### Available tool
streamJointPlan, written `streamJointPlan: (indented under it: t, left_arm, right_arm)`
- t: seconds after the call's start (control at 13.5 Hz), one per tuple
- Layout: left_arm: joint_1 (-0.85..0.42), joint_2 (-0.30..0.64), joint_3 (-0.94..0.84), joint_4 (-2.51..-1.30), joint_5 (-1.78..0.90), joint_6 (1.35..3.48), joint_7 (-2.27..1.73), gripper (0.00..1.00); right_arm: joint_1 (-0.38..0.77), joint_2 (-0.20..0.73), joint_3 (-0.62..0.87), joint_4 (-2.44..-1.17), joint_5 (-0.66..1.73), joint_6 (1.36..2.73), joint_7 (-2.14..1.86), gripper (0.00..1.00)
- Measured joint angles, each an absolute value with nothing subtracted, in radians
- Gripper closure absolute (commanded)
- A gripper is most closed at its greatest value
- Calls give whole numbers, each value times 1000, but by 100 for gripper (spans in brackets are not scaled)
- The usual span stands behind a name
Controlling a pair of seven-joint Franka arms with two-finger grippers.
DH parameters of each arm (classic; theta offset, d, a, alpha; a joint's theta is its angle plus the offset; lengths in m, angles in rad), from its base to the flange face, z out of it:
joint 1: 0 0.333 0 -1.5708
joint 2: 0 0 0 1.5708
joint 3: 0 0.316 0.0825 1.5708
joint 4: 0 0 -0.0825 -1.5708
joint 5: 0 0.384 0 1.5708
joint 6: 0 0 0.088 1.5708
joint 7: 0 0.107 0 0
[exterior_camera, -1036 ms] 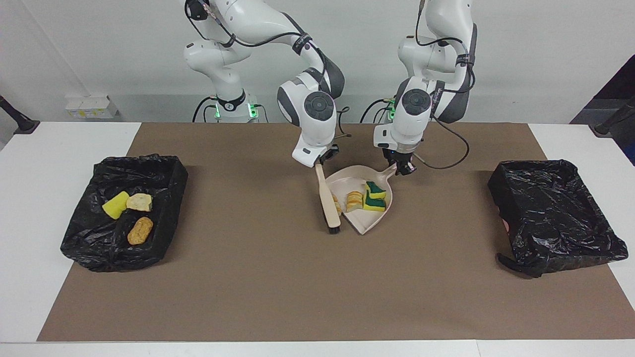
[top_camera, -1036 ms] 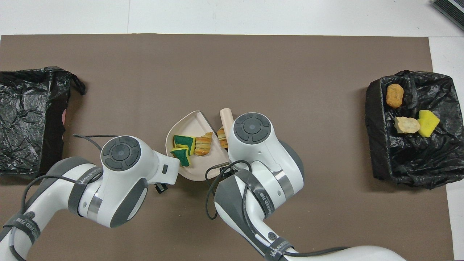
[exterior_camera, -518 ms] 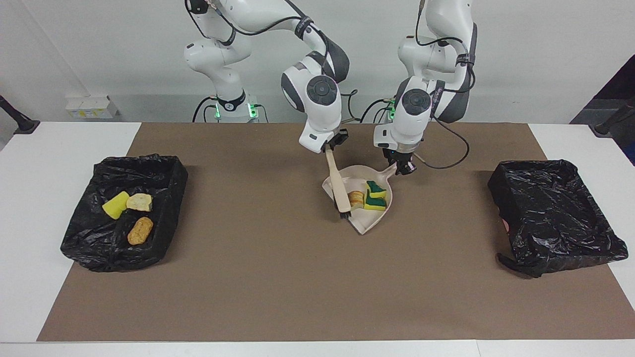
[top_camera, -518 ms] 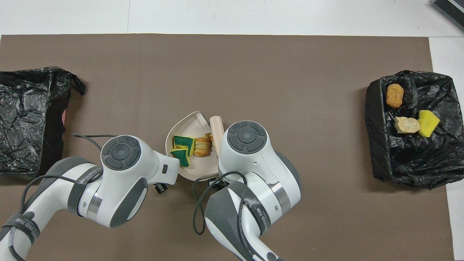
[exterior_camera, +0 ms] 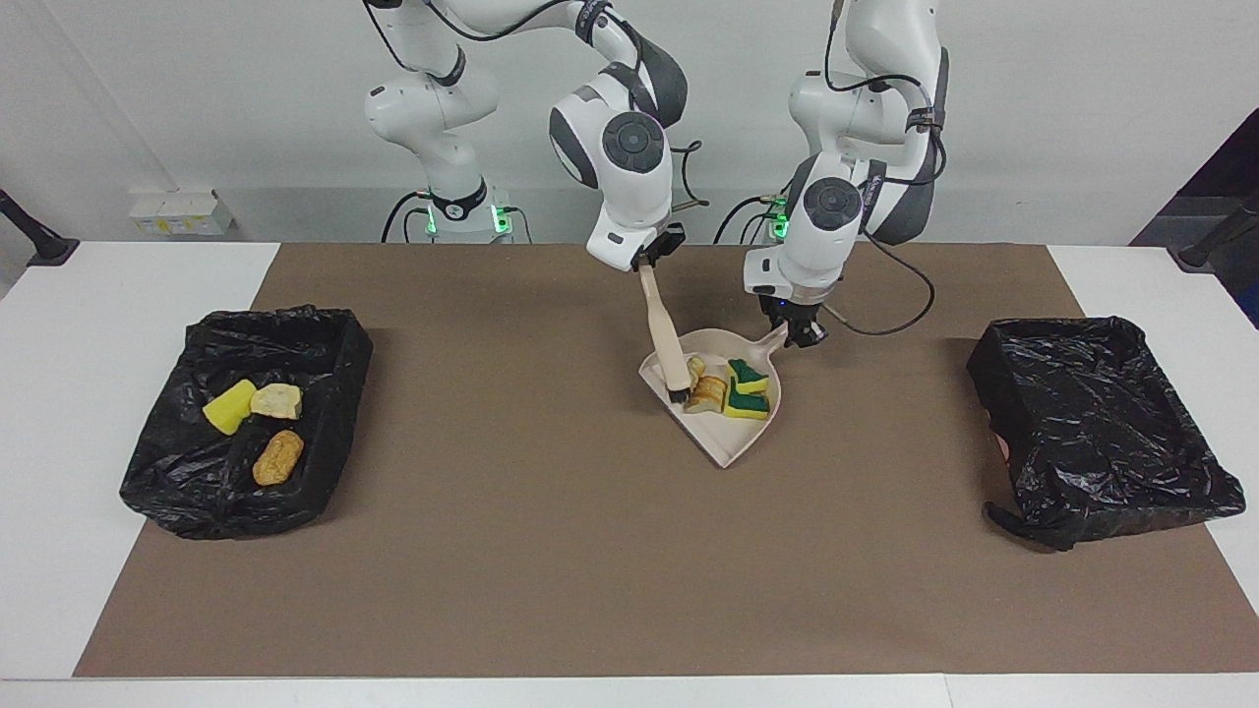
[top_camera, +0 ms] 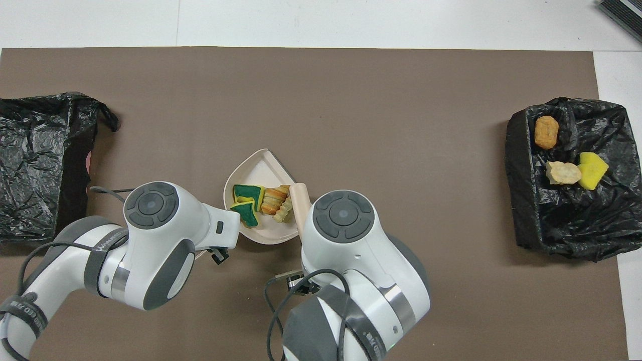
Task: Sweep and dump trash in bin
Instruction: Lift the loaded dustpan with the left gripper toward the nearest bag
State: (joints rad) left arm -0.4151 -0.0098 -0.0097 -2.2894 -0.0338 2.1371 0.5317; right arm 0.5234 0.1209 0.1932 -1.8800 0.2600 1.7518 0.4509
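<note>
Table (exterior_camera: 98,324), white, covered by a brown mat (exterior_camera: 551,551); all items below are borne on it.

Bin at the left arm's end (exterior_camera: 1102,433), black-lined: nothing is seen in it. It lies well apart from the left gripper.

Bin at the right arm's end (exterior_camera: 197,492), black-lined: three bits of trash (exterior_camera: 254,418) are already held in it, one yellow sponge piece and two bread chunks. It lies well apart from the right gripper.

Dustpan (exterior_camera: 733,442), beige: it is gripped by its handle in the left gripper (exterior_camera: 802,334), which is clenched on that handle. The pan lies just below and in front of this gripper.

Brush (exterior_camera: 664,339), beige with black bristles: its handle is grasped in the right gripper (exterior_camera: 649,264), closed tight on it. The brush hangs down from this gripper, bristles at the pan's edge.

Trash in the pan (exterior_camera: 726,388): two green-backed sponge pieces and two bread pieces are gathered, the bread just beside the bristles.

Progress, as judged: sweeping appears finished, with no bits seen loose on the mat. The pan's load is not yet dumped; carrying and tipping remain.
</note>
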Motion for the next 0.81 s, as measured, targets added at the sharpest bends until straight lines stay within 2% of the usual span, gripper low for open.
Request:
streamJointPlan:
  t: [0.52, 0.81]
  left_arm:
    - [-363, -10, -6, -2277, -37, 2141, 529, 100]
    - [-295, -30, -2, -2230, -37, 2096, 498, 100]
  right_arm:
    - [534, 40, 187, -1878, 260, 1767, 517, 100]
    - [540, -7, 190, -1984, 260, 1829, 587, 100]
